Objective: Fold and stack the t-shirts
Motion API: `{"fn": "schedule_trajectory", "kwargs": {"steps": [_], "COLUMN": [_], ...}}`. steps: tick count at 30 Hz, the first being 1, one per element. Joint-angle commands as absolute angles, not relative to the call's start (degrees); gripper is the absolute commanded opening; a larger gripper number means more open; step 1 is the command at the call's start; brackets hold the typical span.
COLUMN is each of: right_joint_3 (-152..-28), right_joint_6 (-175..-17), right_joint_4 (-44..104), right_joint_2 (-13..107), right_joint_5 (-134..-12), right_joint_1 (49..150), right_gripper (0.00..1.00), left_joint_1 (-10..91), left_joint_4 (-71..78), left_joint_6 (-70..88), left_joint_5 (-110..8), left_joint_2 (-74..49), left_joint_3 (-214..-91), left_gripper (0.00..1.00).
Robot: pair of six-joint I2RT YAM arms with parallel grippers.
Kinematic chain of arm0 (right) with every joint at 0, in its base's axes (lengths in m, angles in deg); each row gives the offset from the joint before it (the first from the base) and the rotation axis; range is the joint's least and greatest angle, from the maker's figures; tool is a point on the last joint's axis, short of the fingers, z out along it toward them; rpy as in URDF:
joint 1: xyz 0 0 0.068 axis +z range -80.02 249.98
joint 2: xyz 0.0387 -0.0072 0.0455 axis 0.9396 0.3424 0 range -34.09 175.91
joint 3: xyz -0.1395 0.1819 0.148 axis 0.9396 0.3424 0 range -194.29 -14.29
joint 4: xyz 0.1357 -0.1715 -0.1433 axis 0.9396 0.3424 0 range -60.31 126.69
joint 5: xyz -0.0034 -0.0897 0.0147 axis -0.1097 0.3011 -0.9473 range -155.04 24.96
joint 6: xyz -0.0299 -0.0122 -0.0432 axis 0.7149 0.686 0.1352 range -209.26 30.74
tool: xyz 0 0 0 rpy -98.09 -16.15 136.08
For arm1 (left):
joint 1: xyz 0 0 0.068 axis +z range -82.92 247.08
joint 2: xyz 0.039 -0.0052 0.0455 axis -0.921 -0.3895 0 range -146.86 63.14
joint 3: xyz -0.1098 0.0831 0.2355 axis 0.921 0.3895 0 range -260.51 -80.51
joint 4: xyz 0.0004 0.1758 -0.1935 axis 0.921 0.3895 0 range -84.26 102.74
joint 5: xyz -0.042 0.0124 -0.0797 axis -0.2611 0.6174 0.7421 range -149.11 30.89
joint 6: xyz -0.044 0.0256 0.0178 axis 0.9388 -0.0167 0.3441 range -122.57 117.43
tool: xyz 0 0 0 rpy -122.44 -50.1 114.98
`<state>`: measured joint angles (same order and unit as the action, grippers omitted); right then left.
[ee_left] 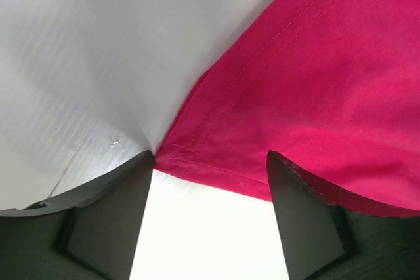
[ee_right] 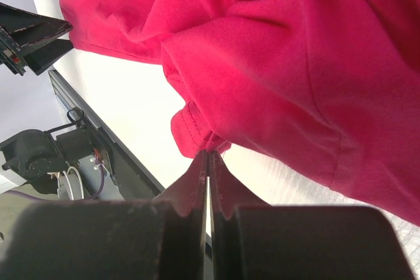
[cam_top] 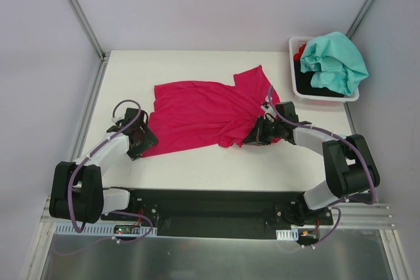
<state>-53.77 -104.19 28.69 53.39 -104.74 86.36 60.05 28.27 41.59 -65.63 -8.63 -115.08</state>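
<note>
1. We find the pink shirt (cam_top: 203, 113) spread out and rumpled on the desk (cam_top: 197, 168), lying mid-desk between the two arms.
2. The left fingers (ee_left: 105, 221) stand wide and low at the shirt's near-left hem corner. The corner lies between them, not gripped.
3. The right fingers (ee_right: 190, 191) are pinched tight on a bunched edge at the shirt's right side.
4. The basket (cam_top: 325, 99) sits at the far right corner of the desk. A teal shirt (cam_top: 338, 60) drapes over it, with black cloth (cam_top: 312, 83) and red cloth (cam_top: 300, 50) beneath.
</note>
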Motion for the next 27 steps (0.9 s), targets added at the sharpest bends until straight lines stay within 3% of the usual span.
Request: {"fn": "schedule_trajectory", "kwargs": {"steps": [1,5,8,9,10,19,24,27], "right_joint_3": [-55.1,-55.7,-56.4,-56.4,-56.5,-55.2,-59.9,-69.2], "right_joint_6": [-103.9,-104.5,-103.8,-103.4,-103.3,-103.4,-100.2,-97.8], "right_joint_4": [29.2,29.4,31.4,31.7,31.8,31.2,36.2,38.7], "right_joint_2": [51.4,49.8,49.6,49.6,49.8,49.8,47.7,47.5], "right_joint_5": [-105.8,-105.8,-105.6,-105.5,-105.6,-104.5,-99.9,-99.1], "right_joint_1": [86.5,86.5,86.6,86.5,86.6,86.7,86.2,84.9], "right_gripper": [0.01,0.01,0.01,0.01,0.01,0.01,0.01,0.01], "left_joint_1": [60.6,60.6,60.6,60.6,60.6,60.5,60.5,60.5], "left_joint_4": [28.7,24.6,23.3,23.2,23.2,27.5,28.7,28.8], "left_joint_6": [43.1,44.6,45.4,45.4,45.5,44.5,42.0,39.8], "left_joint_5": [-65.1,-60.4,-59.2,-58.0,-57.6,-55.6,-55.9,-56.0], "left_joint_2": [-9.1,-11.0,-12.5,-12.6,-12.4,-5.6,-7.2,-11.8], "left_joint_3": [-113.9,-112.7,-112.2,-112.3,-112.2,-114.7,-125.2,-136.6], "left_gripper": [0.65,0.46,0.26,0.06,0.0,0.0,0.0,0.0]}}
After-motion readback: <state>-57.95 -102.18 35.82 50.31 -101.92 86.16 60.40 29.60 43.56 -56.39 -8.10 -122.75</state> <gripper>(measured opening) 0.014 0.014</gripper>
